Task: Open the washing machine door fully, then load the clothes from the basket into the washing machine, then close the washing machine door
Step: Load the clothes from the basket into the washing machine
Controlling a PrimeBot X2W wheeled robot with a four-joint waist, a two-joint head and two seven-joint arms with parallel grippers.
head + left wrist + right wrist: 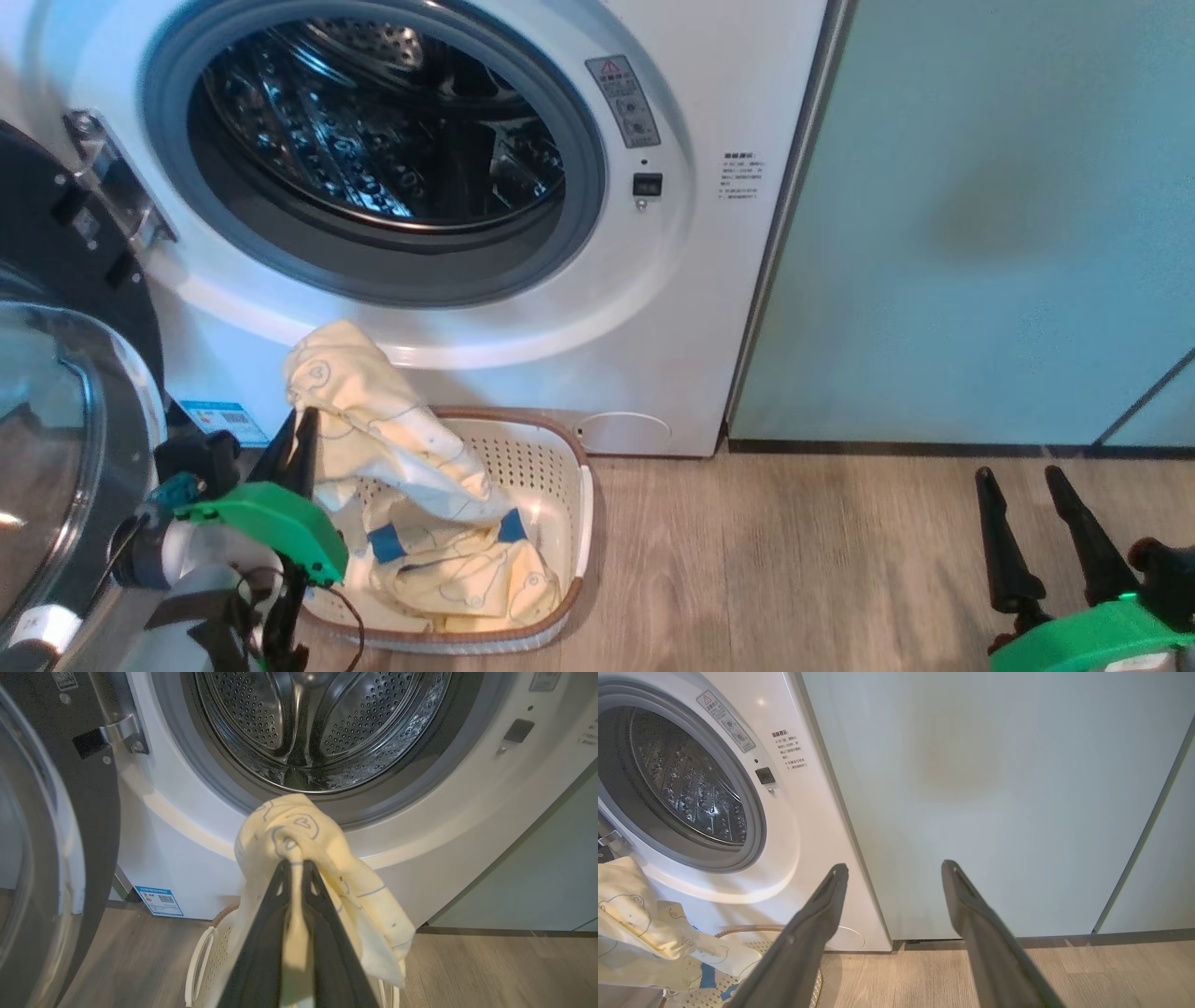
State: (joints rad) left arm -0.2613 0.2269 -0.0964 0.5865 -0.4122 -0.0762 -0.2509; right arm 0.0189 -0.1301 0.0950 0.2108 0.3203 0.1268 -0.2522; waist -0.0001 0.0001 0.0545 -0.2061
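White front-loading washing machine (709, 280) is noted with its large round black-rimmed glass door (56, 392) swung wide at its left; loading is judged the step in hand. Small cream perforated plastic basket (560, 448) is set on the floor (794, 560) just before it. Pale yellow bear-print clothes (373, 401) are pinched in the closed left tool (301, 425) below the drum mouth (373, 121), and the right tool (1018, 473) is spread wide, empty. Next, the held clothes must be raised over the grey ring (588, 187) and released inside.

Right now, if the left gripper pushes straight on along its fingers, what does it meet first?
Shut on the clothes, the left gripper aims at the bottom of the washing machine opening: probably the grey rubber ring, or the white front just below it. Depth is unclear.
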